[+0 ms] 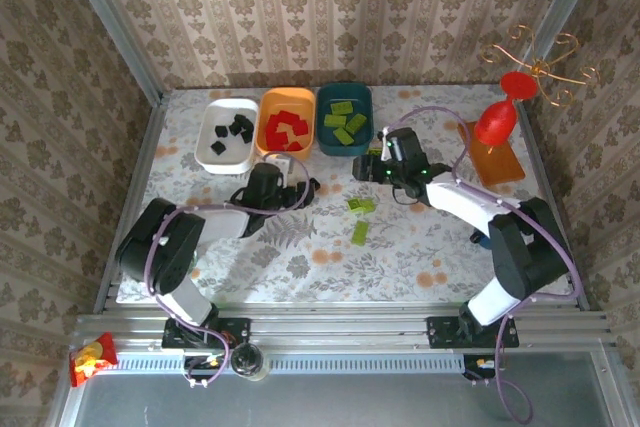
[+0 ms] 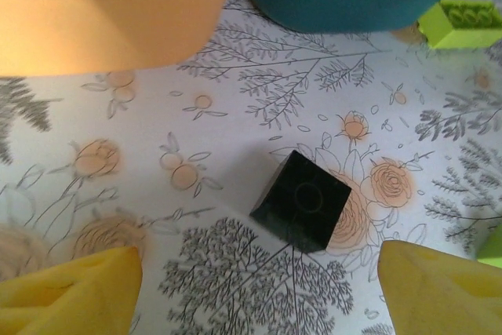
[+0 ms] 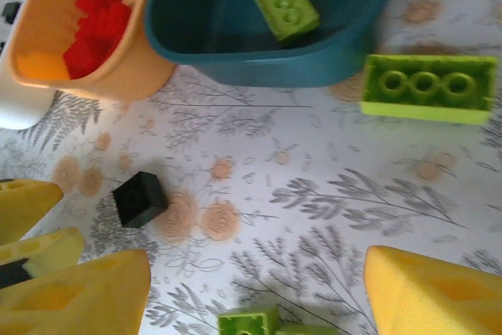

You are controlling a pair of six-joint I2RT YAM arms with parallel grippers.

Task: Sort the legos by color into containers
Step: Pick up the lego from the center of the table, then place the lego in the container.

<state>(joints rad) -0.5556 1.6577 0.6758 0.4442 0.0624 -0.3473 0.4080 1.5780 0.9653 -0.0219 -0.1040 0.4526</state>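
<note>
A small black lego cube (image 2: 302,200) lies on the floral tablecloth just ahead of my left gripper (image 2: 259,288), whose yellow fingers stand open on either side of it without touching. In the right wrist view the same cube (image 3: 140,198) sits to the left of my right gripper (image 3: 255,296), which is open and holds nothing. A lime green three-stud lego (image 3: 427,88) lies beside the dark teal container (image 3: 235,60), and two more green legos are at the bottom edge. From above, the white container (image 1: 213,159) holds black legos, the orange container (image 1: 268,112) red ones, the teal container (image 1: 327,117) green ones.
Three green legos (image 1: 361,205) (image 1: 360,232) lie loose mid-table, below the right gripper (image 1: 372,165). The left gripper (image 1: 288,169) sits just in front of the orange container. A red goblet-shaped object (image 1: 497,122) stands on an orange board at the back right, with a gold wire ornament (image 1: 540,62) behind it.
</note>
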